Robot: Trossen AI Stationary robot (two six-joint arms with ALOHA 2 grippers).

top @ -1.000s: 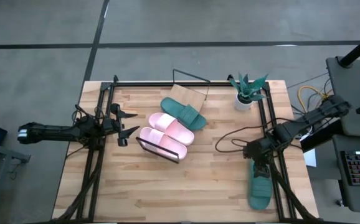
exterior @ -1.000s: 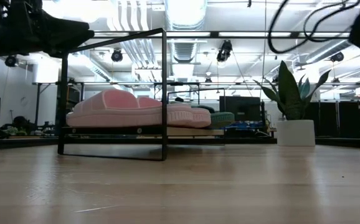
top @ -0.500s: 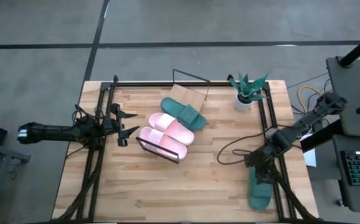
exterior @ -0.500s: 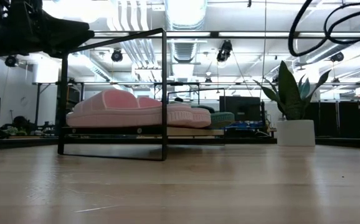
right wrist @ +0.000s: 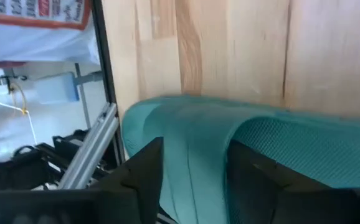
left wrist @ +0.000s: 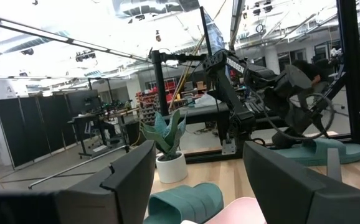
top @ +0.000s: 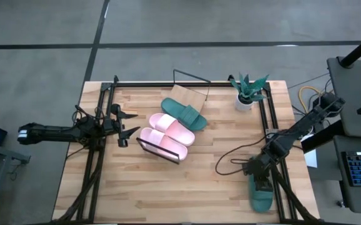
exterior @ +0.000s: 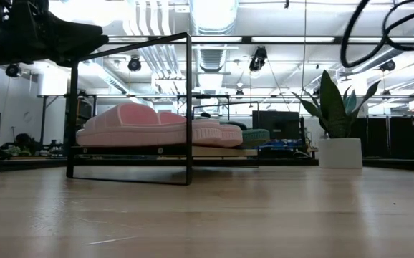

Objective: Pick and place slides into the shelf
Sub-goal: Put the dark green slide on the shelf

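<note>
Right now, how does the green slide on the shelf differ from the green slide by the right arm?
The green slide on the shelf lies beside the pink pair, untouched. The green slide at the table's right edge lies off the shelf, with the right hand open just above it. Both share the dark teal colour.

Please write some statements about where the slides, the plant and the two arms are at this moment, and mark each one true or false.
1. Both pink slides lie on the shelf. True.
2. The second teal slide lies at the table's right edge. True.
3. The right gripper waits beside the potted plant. False: it is down over the teal slide at the right edge, its jaws open.
4. The left gripper holds a pink slide. False: it is open and holds nothing.
5. A teal slide on the shelf lies beside the pink pair. True.
</note>
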